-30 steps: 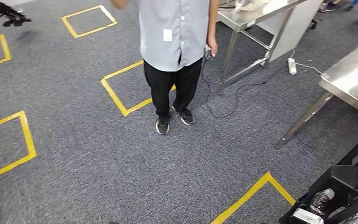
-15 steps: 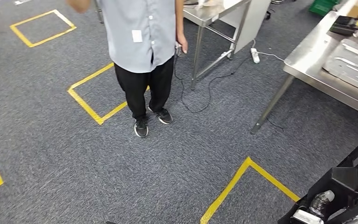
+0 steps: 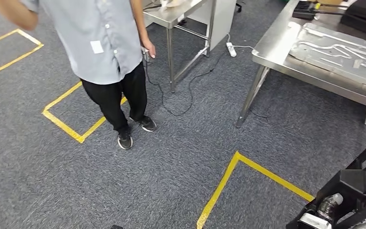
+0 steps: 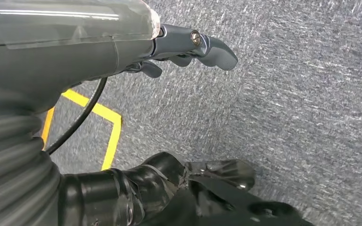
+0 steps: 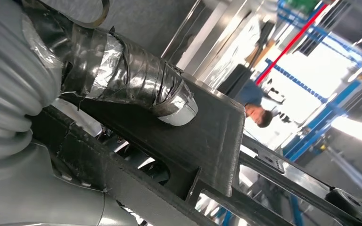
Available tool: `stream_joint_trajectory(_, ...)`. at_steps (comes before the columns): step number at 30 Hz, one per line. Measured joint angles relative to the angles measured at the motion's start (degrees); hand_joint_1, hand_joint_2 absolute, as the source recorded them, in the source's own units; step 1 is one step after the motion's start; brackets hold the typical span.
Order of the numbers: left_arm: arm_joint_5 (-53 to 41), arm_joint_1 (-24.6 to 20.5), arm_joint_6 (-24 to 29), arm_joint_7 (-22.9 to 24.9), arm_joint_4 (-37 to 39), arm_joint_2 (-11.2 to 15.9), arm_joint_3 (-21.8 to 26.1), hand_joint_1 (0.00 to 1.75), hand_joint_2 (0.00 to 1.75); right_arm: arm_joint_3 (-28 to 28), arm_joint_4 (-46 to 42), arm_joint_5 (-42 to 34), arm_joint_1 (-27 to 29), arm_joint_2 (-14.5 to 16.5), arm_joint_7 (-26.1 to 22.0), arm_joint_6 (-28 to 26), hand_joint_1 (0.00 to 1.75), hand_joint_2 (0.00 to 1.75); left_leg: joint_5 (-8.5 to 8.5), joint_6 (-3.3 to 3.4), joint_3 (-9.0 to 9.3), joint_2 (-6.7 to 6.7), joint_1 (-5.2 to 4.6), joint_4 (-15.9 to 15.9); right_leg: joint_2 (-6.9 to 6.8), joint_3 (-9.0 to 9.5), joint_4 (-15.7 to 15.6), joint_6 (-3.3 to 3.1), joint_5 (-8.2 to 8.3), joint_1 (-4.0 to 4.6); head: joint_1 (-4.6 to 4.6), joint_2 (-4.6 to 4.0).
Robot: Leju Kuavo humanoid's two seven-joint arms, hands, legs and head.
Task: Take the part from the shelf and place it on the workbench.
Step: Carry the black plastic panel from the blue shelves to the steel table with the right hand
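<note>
Since the earlier frames my whole head view has swung: the camera has turned, so the person point(image 3: 107, 57) in the grey shirt now sits toward the left and the workbench point(image 3: 271, 50) fills the upper right, where a second ago I saw just its corner. The person's feet stand by the same yellow floor square point(image 3: 71, 125), so I read that as my own turn, not theirs. A ribbed metal panel point(image 3: 343, 52) lies flat on the workbench, close to its near edge.

My right hand point(image 5: 136, 89) grips the part point(image 5: 207, 141), a black frame; the foil-wrapped thumb presses flat on the frame's broad plate. In the head view the part point(image 3: 350, 186) hangs at the lower right, above the carpet and short of the workbench's near edge.

My left hand point(image 4: 188, 47) hangs over the grey carpet point(image 4: 301, 94), its dark fingers point(image 4: 217, 49) loosely curled together and holding nothing. A yellow tape corner point(image 4: 108, 127) lies on the carpet under that arm
</note>
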Motion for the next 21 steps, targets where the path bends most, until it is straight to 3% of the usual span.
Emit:
stream_joint_trajectory(2,0.0,0.1,0.0,0.0,0.0,0.0,0.0,0.00,1.75,0.0,0.1,0.0,0.0,0.0,0.0,0.0,1.75,1.75,4.53,0.27,2.32,-0.85,0.01,-6.4,1.56,0.02,0.4,0.20,-0.22,-0.02,-0.01,0.00)
stream_joint_trajectory(3,0.0,0.1,0.0,0.0,0.0,0.1,0.0,0.00,1.75,0.0,0.1,0.0,0.0,0.0,0.0,0.0,1.75,1.75,6.17,0.48,3.80,-2.16,0.07,-10.2,2.22,-0.11,0.8,0.42,-0.38,0.04,0.01,0.00)
stream_joint_trajectory(5,0.0,0.0,-0.1,-0.1,0.0,0.2,0.0,0.00,1.75,0.0,0.1,0.0,-0.1,0.0,0.0,0.0,1.75,1.75,7.28,0.87,5.36,-4.12,0.06,-14.3,3.29,-0.52,1.3,1.02,-0.58,-0.02,0.02,0.00)
stream_joint_trajectory(7,0.0,-0.1,-0.3,-0.3,0.0,0.2,0.0,0.00,1.75,0.0,0.1,0.1,0.0,0.0,0.0,0.0,1.75,1.75,7.15,1.39,5.64,-3.85,-0.11,-14.8,4.31,-0.88,1.3,1.80,-0.47,-0.28,0.01,0.00)
stream_joint_trajectory(8,0.0,-0.2,-0.4,-0.4,0.0,0.2,0.0,0.00,1.75,0.0,0.1,0.1,0.0,-0.1,0.0,0.0,1.75,1.75,7.35,1.80,5.86,-3.16,-0.09,-15.1,4.10,-1.01,1.4,2.17,-0.53,-0.35,0.02,0.00)
stream_joint_trajectory(10,0.0,-0.2,-0.7,-0.6,0.0,0.1,0.0,0.00,1.75,0.0,0.1,0.1,0.0,-0.3,0.0,-0.1,1.75,1.75,7.76,2.58,6.20,-1.79,0.13,-15.8,1.76,-2.10,3.6,2.71,-1.92,-0.24,0.25,0.00)
stream_joint_trajectory(12,0.0,-0.1,-0.9,-0.7,0.0,0.1,0.0,0.00,1.75,0.0,0.2,0.1,-0.2,-0.5,0.0,-0.1,1.75,1.75,7.84,2.96,6.31,-0.37,0.20,-16.0,-1.14,-5.20,9.8,3.16,-5.21,-0.30,0.48,0.00)
stream_joint_trajectory(13,0.0,0.0,-1.0,-0.7,0.0,0.1,0.0,0.00,1.75,0.0,0.2,0.2,-0.3,-0.6,0.0,-0.1,1.75,1.75,7.77,2.98,6.31,0.40,0.17,-16.0,-1.78,-7.09,13.4,3.39,-6.72,-0.43,0.49,0.00)
stream_joint_trajectory(14,0.0,0.1,-1.1,-0.7,0.0,0.1,0.0,0.00,1.75,0.0,0.4,0.2,-0.3,-0.7,0.0,-0.1,1.75,1.75,7.66,2.95,6.34,1.15,0.15,-16.0,-2.05,-8.43,16.0,3.56,-7.34,-0.58,0.49,0.00)
stream_joint_trajectory(15,0.1,0.1,-1.2,-0.7,0.0,0.1,0.0,0.00,1.75,0.0,0.5,0.3,-0.3,-0.9,0.0,-0.1,1.75,1.75,7.51,2.87,6.42,1.88,0.14,-16.0,-2.23,-8.82,16.6,3.67,-6.92,-0.71,0.49,0.00)
stream_joint_trajectory(16,0.1,0.1,-1.4,-0.7,0.0,0.1,0.0,0.00,1.75,0.0,0.6,0.4,-0.3,-1.0,0.1,-0.1,1.75,1.75,7.36,2.76,6.57,2.54,0.14,-16.0,-2.46,-7.95,14.9,3.70,-5.45,-0.80,0.49,0.00)
stream_joint_trajectory(17,0.1,0.1,-1.6,-0.7,0.0,0.1,0.0,0.00,1.75,0.0,0.6,0.5,-0.3,-1.1,0.1,-0.1,1.75,1.75,7.15,2.58,6.83,3.16,0.14,-16.0,-3.02,-5.92,11.1,3.63,-3.32,-0.86,0.49,0.00)
stream_joint_trajectory(19,0.1,0.0,-1.9,-0.8,0.0,0.0,0.0,0.00,1.75,0.0,0.6,0.6,-0.4,-1.2,0.1,0.0,1.75,1.75,6.75,2.07,7.45,4.20,0.01,-16.0,-5.29,-1.91,3.5,3.14,-0.66,-0.58,0.49,0.00)
stream_joint_trajectory(21,0.1,-0.1,-2.0,-0.8,0.0,0.0,0.0,0.00,1.75,0.0,0.7,0.7,-0.5,-1.3,0.1,0.0,1.75,1.75,6.49,1.39,7.89,5.08,-0.14,-16.1,-6.58,-0.69,0.9,2.49,-0.39,-0.09,0.46,0.00)
